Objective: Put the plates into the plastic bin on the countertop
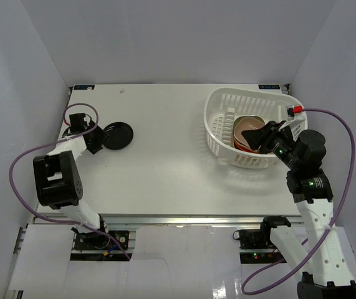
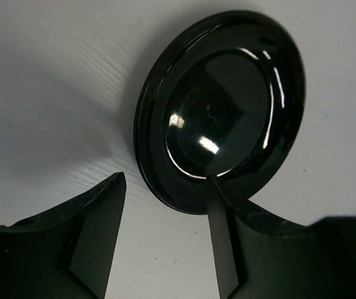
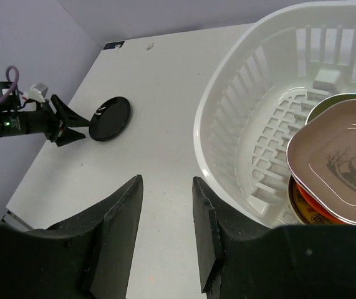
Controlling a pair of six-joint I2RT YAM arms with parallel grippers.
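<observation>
Left claw (image 1: 98,138) is sitting released at the left of the overhead frame, low over the desk (image 1: 165,174), its jaws gaping toward the black plate (image 1: 116,135) just to its right. In the left wrist view that round, glossy plate is lying flat on the desk and filling the upper right of the frame; its near rim is reaching into the gap between the two fingers (image 2: 90,224). The finger at lower right is overlapping the rim, though whether it is touching cannot be told; the finger at lower left is standing clear of the plate.

Right claw (image 1: 264,136) is hovering in the upper right of the overhead frame, over the near right part of the bin (image 1: 218,103). Its jaws are standing parted by a narrow gap and are grasping nothing; in the right wrist view they are framing bare desk at the bottom of the frame, just left of the bin's wall.

The bin is resting on the desk, and several plates are lying stacked near its middle. A tan plate (image 3: 340,162), rounded-square with a small panda drawing, is lying on top; an orange-red plate (image 3: 299,200) with a patterned inside is peeking out beneath its lower left edge; a green plate (image 3: 336,99) is showing only its rim behind them. The black plate is lying well apart from the bin, across the desk at upper left.
</observation>
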